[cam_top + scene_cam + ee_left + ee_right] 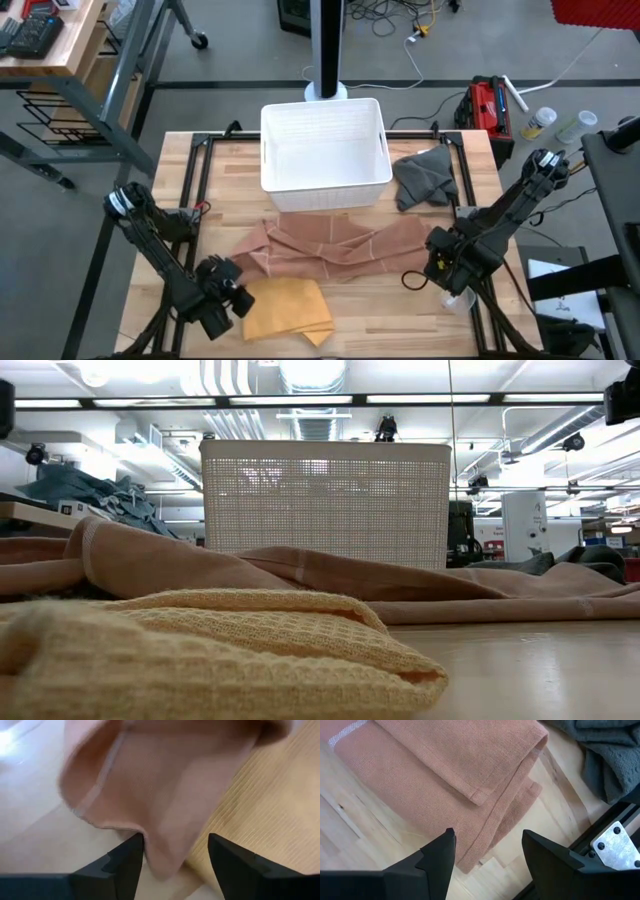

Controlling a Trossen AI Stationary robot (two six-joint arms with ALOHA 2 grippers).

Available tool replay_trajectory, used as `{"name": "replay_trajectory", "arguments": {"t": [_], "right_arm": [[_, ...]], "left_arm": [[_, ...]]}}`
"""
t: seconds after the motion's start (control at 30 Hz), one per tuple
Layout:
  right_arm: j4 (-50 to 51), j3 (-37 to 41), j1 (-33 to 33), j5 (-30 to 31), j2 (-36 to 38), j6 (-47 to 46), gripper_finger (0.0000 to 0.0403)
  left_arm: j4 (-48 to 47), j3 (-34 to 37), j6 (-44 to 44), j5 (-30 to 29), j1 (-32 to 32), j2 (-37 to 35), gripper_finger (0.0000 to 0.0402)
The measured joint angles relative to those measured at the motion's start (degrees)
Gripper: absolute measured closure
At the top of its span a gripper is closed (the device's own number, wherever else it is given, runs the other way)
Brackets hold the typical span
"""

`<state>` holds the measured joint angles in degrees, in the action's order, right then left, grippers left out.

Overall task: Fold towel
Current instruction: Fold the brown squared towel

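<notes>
A pink towel [340,245] lies crumpled across the middle of the table, also seen in the low view [300,575]. My left gripper [232,290] is open at the towel's near left end. In the left wrist view its fingers [175,855] stand on either side of a folded-over corner [165,820]. My right gripper [440,262] is open at the towel's right end. Its fingers [487,850] stand over a hemmed edge [495,820] where several layers lie stacked on the wood.
A yellow towel [285,308] lies on the table by the near edge, right beside my left gripper. A white basket [325,105] stands at the far middle, and a grey towel [425,178] lies crumpled to its right. Black rails [470,190] frame the tabletop.
</notes>
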<state>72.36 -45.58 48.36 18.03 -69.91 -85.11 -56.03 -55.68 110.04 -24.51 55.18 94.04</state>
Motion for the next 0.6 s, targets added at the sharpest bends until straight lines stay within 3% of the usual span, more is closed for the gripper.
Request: {"name": "replay_trajectory", "arguments": {"t": [0.2,0.43,0.6], "right_arm": [[0.24,0.41,-0.20,0.09,0.00,-2.01,0.0195],[0.09,1.99,-1.90,-0.95,0.00,-2.62,0.0195],[-0.61,4.21,-3.11,-4.34,-0.42,-2.86,0.0192]], "left_arm": [[3.11,0.00,-0.02,-1.69,-0.07,0.00,0.0244],[8.73,0.00,-4.50,-1.76,-0.07,0.00,0.0385],[9.55,0.00,-4.76,-1.78,-0.07,0.00,0.0395]]}}
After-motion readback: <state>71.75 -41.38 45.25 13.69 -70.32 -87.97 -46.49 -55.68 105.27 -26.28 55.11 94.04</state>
